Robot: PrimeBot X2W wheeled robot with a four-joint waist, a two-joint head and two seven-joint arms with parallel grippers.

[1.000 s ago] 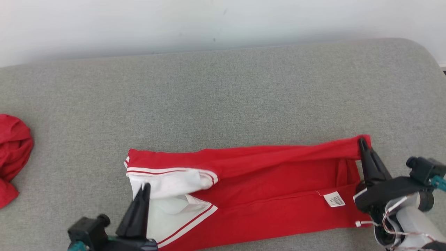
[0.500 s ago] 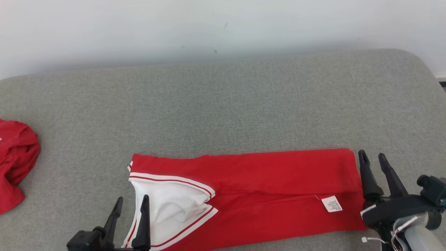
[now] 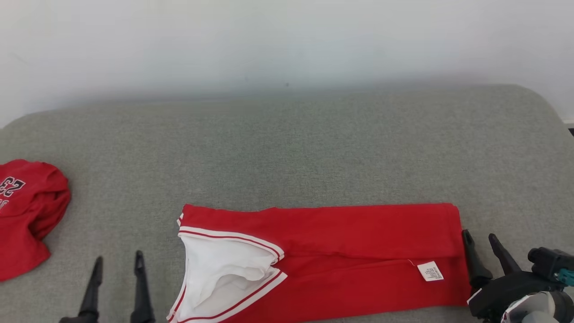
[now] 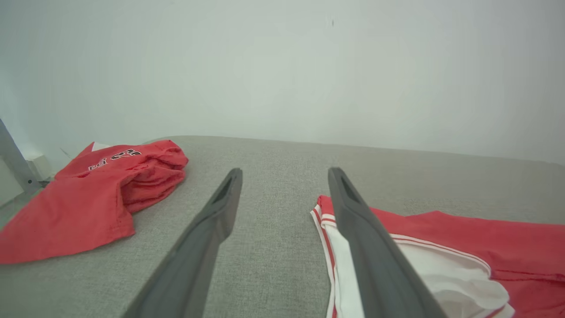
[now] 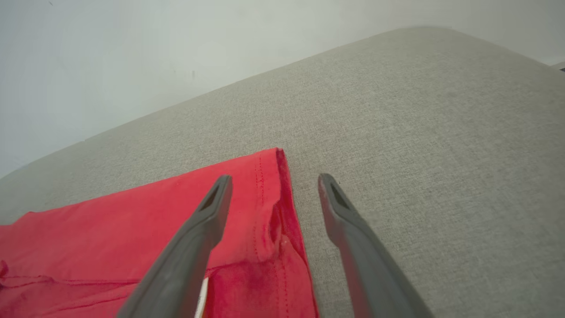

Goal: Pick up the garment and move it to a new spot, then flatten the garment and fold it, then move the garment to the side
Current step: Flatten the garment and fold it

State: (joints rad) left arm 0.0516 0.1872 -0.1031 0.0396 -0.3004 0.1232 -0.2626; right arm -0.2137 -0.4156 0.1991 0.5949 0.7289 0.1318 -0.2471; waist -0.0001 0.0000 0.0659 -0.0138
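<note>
The red garment [image 3: 350, 251] with white, red-striped trim lies folded lengthwise on the grey cushion, a white label [image 3: 430, 271] near its right end. It also lies in the left wrist view [image 4: 485, 247] and the right wrist view [image 5: 154, 221]. My left gripper [image 3: 117, 264] is open at the lower left, just left of the white trimmed end, holding nothing. My right gripper [image 3: 480, 238] is open beside the garment's right edge, empty. From the right wrist, my fingers [image 5: 212, 207] straddle that hemmed edge above the cloth.
A second red garment [image 3: 27, 215] with dark printed numbers lies crumpled at the far left of the cushion [image 3: 314, 148], also seen in the left wrist view [image 4: 97, 194]. A pale wall [image 3: 287, 40] runs behind. Bare grey fabric stretches behind the folded garment.
Both grippers opened and let go of the garment, whose top layer now lies flat. Both have drawn back toward me and outward. The camera has tilted, shifting the scene down.
</note>
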